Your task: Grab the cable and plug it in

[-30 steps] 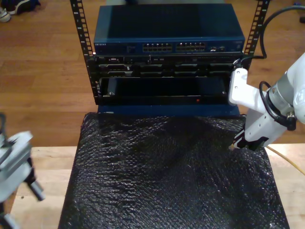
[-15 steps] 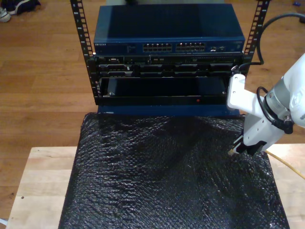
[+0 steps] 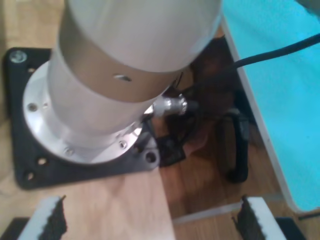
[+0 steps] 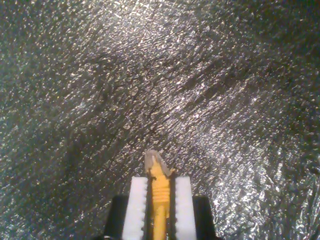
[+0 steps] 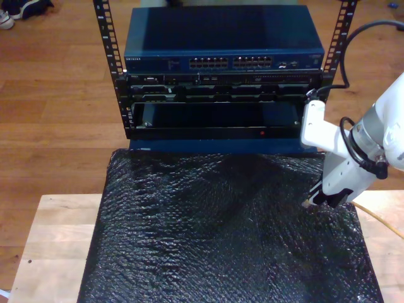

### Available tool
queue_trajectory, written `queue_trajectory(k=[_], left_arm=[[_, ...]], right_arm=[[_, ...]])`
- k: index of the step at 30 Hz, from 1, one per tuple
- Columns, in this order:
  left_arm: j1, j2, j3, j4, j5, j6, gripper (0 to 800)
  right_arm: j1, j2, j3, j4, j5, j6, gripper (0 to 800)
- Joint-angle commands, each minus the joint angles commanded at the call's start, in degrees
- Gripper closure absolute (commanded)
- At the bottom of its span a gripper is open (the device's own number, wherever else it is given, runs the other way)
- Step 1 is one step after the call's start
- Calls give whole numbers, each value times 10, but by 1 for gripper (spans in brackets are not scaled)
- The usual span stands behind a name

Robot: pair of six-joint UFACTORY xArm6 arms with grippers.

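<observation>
The yellow cable [image 4: 160, 212] is clamped between the white pads of my second gripper [image 4: 160, 195], which is shut on it. Its clear plug [image 4: 154, 161] sticks out past the fingertips, well above the black bubble-textured mat [image 4: 150, 75]. In the exterior view my second gripper [image 5: 317, 198] hovers over the mat's far corner at the exterior view's right, and the cable [image 5: 377, 218] trails off toward that side. My first gripper [image 3: 150, 222] is open with its serrated pads [image 3: 50, 222] wide apart and nothing between them. It faces a silver arm base [image 3: 115, 65].
A blue network switch [image 5: 224, 38] with rows of ports [image 5: 230, 63] sits in a black rack [image 5: 221, 95] beyond the mat [image 5: 221, 233]. The mat lies on a wooden table [image 5: 57, 233]. Black cables [image 3: 235, 145] and a black base plate [image 3: 30, 165] lie by the arm base.
The blurred gripper at the exterior view's left edge has left that view. My second gripper has shifted slightly with the cable still held.
</observation>
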State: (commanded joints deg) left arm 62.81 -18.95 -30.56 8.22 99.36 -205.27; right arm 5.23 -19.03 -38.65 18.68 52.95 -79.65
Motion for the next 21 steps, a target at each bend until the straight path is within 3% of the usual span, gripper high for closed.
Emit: queue_trajectory(k=[13,21], left_arm=[[18,-52,64,20,-18,28,0],[43,-58,69,31,-47,30,0]], right_arm=[[-1,-1,4,0,0,0,800],[-1,-1,4,0,0,-1,800]])
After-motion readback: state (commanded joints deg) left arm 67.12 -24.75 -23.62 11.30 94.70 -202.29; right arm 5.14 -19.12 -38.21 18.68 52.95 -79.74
